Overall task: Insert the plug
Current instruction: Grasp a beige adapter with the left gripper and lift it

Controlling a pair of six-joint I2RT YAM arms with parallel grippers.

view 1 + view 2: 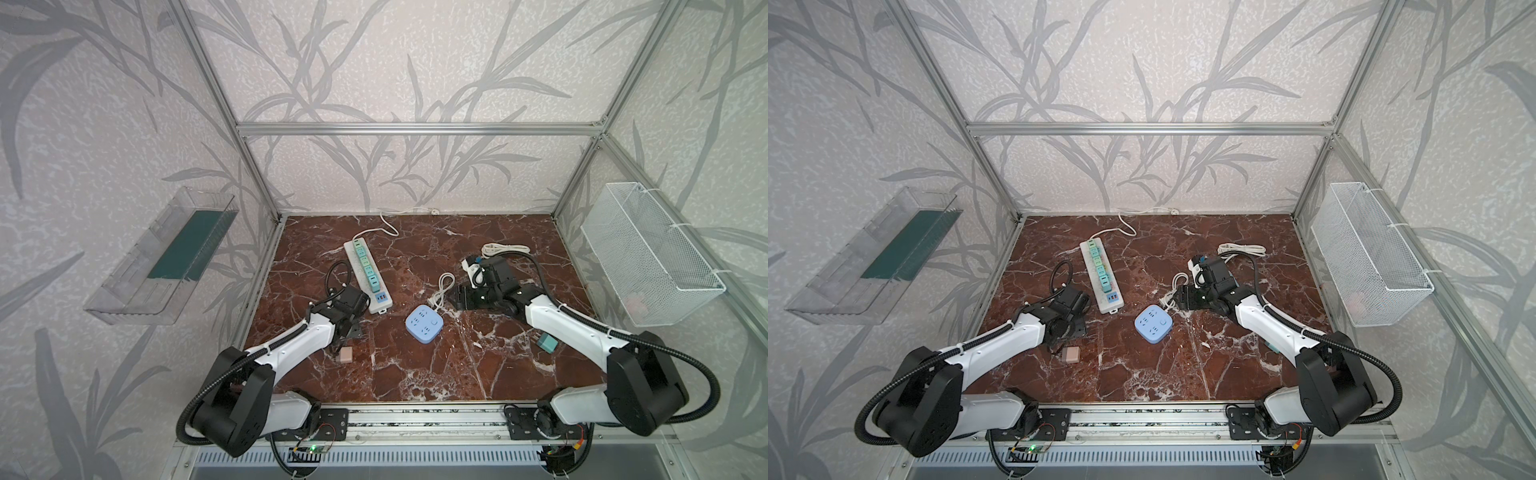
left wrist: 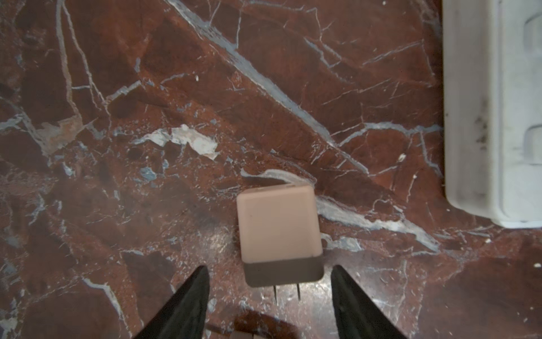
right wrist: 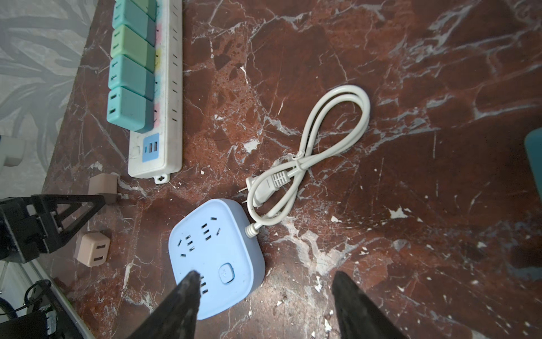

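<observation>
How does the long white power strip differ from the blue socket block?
The white power strip is long and narrow; the blue socket block is square. The strip carries a row of teal adapters; the block's sockets are empty. Both lie flat on the marble table.

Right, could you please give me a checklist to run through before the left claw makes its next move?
1. Left claw open: ok.
2. Pink plug lined up with its gap: ok.
3. Plug gripped: not ok, it lies loose.
4. Prongs facing a socket: not ok, they point at the claw.
5. Blue socket block has free sockets: ok.
6. Right claw clear of the plug: ok, open and apart.
</observation>
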